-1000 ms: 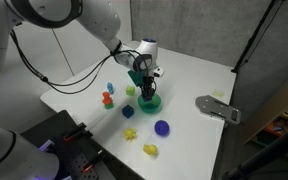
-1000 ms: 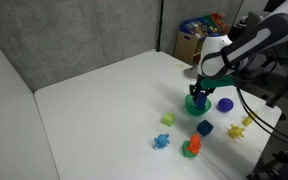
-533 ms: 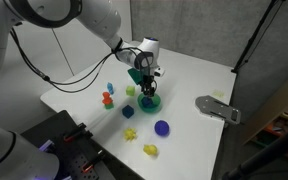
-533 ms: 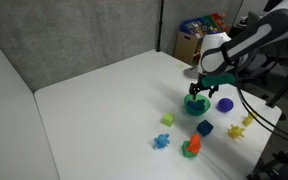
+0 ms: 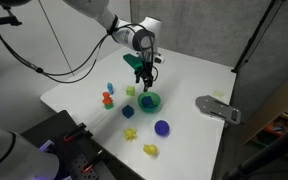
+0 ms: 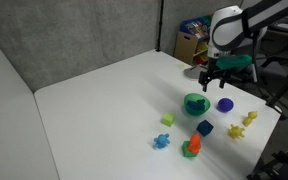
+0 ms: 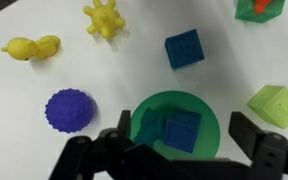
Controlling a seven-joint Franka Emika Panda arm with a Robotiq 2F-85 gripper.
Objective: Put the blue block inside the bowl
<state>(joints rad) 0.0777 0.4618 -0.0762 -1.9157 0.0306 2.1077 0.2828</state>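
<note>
The wrist view shows clearly, as the exterior views do not, the blue block (image 7: 182, 131) inside the bowl (image 7: 174, 98), straight below the hand (image 7: 176, 152), whose fingers (image 7: 84, 158) stand wide apart and hold nothing. On the table (image 7: 104, 75): a second blue cube (image 7: 185, 49) at 12 o'clock from the bowl, one ball (image 7: 68, 110) at 9, two yellow pieces (image 7: 31, 47) (image 7: 103, 17)

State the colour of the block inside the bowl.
Deep blue, clearest in the wrist view: block in the green bowl.

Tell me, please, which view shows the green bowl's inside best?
The wrist view: it looks straight down into the bowl, showing a blue block inside. Both exterior views show it small and obliquely.
</note>
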